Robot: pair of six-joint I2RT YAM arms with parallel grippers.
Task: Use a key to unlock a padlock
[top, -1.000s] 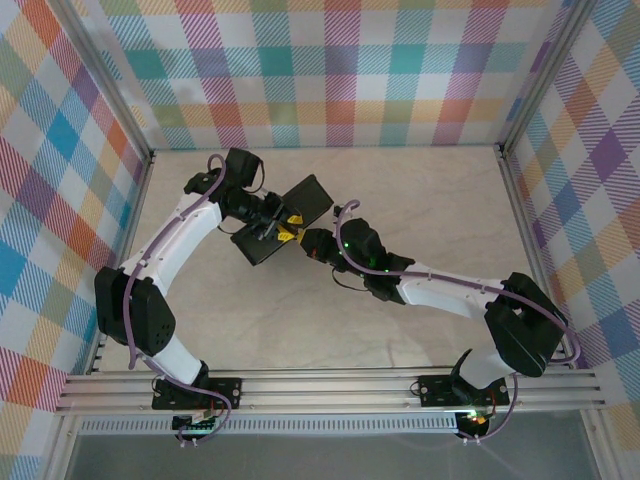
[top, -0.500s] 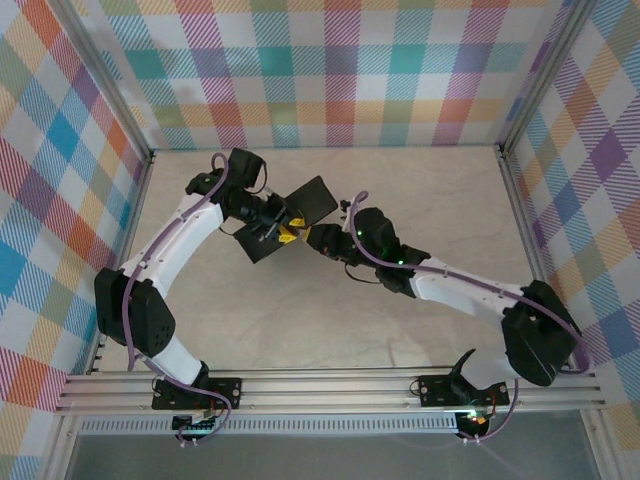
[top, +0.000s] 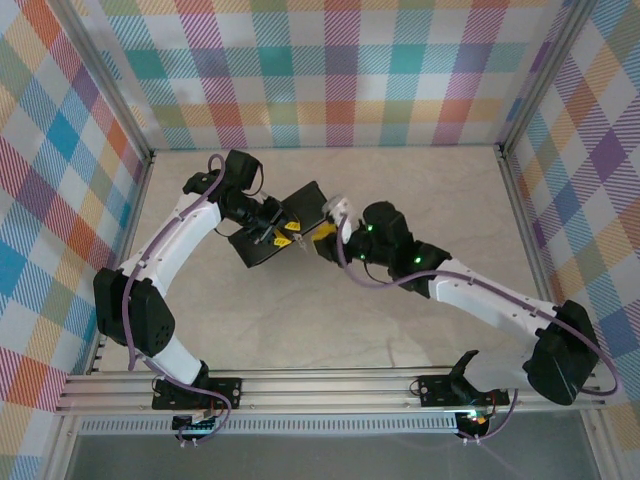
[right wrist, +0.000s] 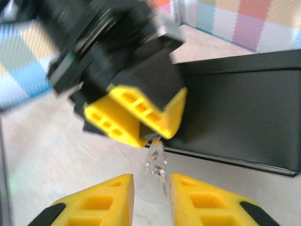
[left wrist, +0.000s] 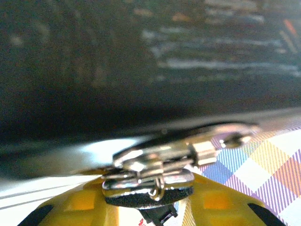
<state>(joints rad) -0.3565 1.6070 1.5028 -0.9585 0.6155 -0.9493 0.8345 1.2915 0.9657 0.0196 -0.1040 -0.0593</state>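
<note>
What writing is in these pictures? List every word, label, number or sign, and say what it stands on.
No text can be read anywhere.
black box: pale streaks on its lid in the left wrist view, too blurred to read.
keys: too small and blurred to show any stamp.

A pale marbled table (top: 330, 320) bears a black box (top: 308, 202) lying left of centre.

Items counted on the surface (top: 420, 190):
- One black box (top: 255, 248).
- One bunch of keys (right wrist: 157, 165); the separate keys are too small to number.
- Two arms: left arm (top: 170, 235) and right arm (top: 480, 300).
- Two grippers: left gripper (right wrist: 153, 134) and right gripper (right wrist: 150, 181).
</note>
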